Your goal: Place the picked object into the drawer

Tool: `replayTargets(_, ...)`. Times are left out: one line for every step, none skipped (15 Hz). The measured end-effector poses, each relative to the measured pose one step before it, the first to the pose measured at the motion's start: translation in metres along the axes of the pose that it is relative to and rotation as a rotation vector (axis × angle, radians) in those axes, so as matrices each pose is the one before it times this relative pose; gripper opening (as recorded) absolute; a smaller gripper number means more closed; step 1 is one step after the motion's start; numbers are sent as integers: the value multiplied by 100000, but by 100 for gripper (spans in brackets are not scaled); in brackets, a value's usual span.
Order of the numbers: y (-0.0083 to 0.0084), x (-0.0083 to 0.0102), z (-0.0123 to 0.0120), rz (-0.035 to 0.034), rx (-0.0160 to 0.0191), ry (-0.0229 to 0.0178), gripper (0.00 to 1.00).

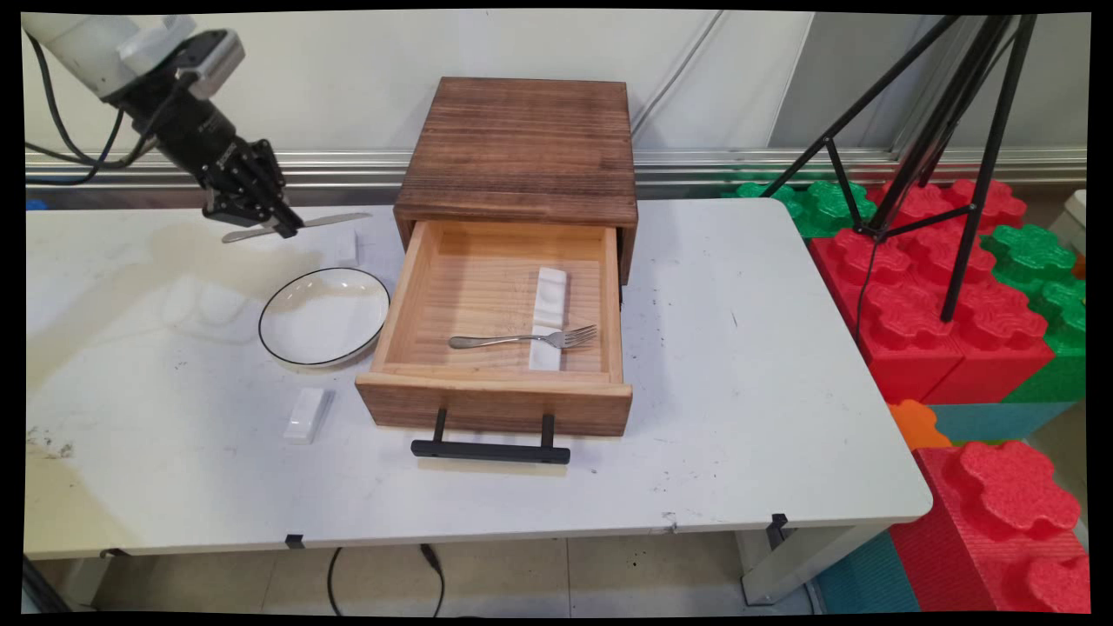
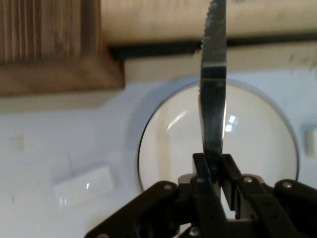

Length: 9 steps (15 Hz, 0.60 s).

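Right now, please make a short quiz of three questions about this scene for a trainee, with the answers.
1. True or false: the gripper is shut on a knife.
2. What lies in the open drawer: A) spoon B) fork C) cup?
3. Fill in: the plate stands on the table to the picture's ____ of the drawer.

Key: 1 true. 2 B, the fork lies across a white rest. 3 left.
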<state>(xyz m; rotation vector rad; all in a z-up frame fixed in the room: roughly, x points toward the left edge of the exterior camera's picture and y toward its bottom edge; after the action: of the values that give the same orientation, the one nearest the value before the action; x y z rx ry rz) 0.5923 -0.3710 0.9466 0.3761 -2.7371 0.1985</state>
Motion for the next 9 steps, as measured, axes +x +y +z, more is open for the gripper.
replayTargets(392, 940, -337, 88, -304, 2187, 0)
replayTargets(440, 1152, -260, 214, -299, 2451, 0)
replayTargets(427, 1155, -121, 49, -234, 2407, 0)
replayTargets(343, 978, -12, 72, -121, 1968, 0)
replayTargets(357, 1154, 103, 286, 80, 2202, 0)
replayTargets(299, 1152, 227, 360, 300, 1975, 0)
replayTargets(209, 953, 264, 343, 342, 1498, 0)
replayTargets(162, 1132, 429, 491, 545, 1671, 0)
replayTargets(156, 1036, 517, 651, 613, 1245, 0)
